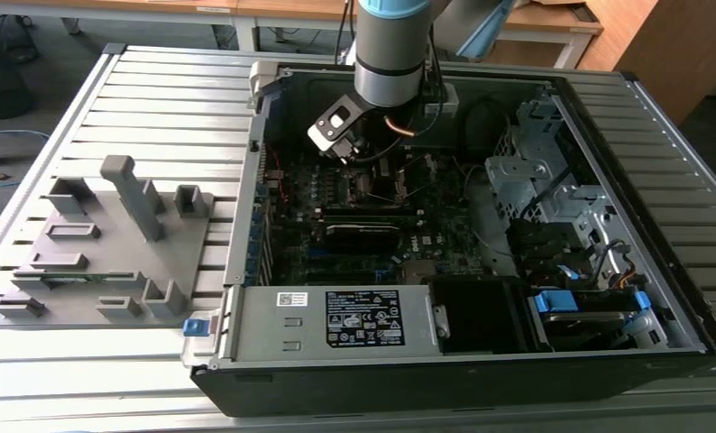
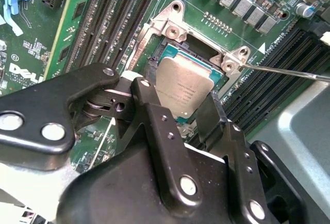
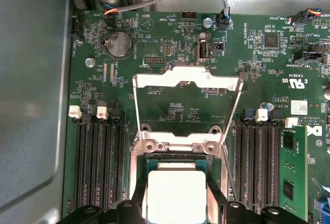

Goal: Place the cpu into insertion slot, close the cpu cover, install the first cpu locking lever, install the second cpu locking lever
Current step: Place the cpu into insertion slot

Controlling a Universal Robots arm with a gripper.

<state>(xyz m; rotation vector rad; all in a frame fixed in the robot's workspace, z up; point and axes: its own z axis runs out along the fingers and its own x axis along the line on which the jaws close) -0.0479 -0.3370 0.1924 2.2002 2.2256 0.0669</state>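
Cpu sits in insertion slot, cpu cover raised open.

Silver box at the case front is carrying a big black-and-white label and a small white sticker, print too fine to make out. Green board is showing white lettering by its connectors, a triangle sign near the coin battery, and a white sticker. Chip top is bearing faint engraved lines, unreadable.
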